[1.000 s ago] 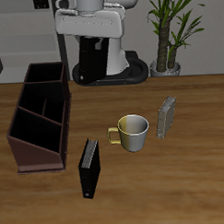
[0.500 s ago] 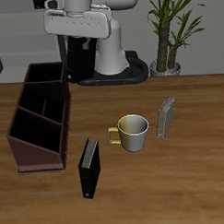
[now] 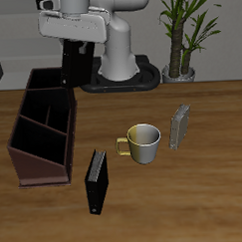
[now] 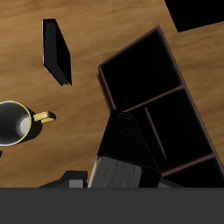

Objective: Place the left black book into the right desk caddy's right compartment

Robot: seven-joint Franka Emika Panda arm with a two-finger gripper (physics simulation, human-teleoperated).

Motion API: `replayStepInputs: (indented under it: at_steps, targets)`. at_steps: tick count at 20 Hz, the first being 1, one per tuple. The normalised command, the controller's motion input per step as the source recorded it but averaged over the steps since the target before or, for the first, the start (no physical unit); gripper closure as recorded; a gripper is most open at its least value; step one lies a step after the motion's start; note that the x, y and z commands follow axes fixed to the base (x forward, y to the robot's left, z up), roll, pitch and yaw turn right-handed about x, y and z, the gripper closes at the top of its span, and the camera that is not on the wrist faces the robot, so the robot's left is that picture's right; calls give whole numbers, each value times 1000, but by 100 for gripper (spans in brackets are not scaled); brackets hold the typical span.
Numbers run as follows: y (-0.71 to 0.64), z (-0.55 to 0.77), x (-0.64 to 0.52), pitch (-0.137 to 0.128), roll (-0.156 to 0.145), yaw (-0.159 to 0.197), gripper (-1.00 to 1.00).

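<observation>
1. Wooden table (image 3: 211, 189) lies below the pincer (image 3: 73, 47), which is pinching the left black book (image 3: 73, 67) by its top edge, book hanging upright beneath it.
2. Book looks rigid, light and smooth-covered; a grip on the flat covers suits it, though it may swing or slip.
3. Mostly to one side stands the right desk caddy (image 3: 42, 136); its thin dividers could catch the book's lower edge.
4. Mug (image 3: 144, 143) and another black book (image 3: 96, 181) sit well away, so the descent looks unobstructed.
</observation>
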Motion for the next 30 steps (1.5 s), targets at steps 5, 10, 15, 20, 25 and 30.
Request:
replayStepInputs:
  at_steps: [5,10,15,20,25,30]
  targets:
    - [-283,19,-162,-19,-52,-3,100]
    - [-296,-48,-198,2,-34,-2,100]
    - [-236,-42,-202,13,-30,-31,100]
    - [-214,-129,-308,22,-66,-55,100]
    - [-258,-115,-65,-7,-65,-37,100]
    - [-146,-146,-21,42,-34,-23,100]
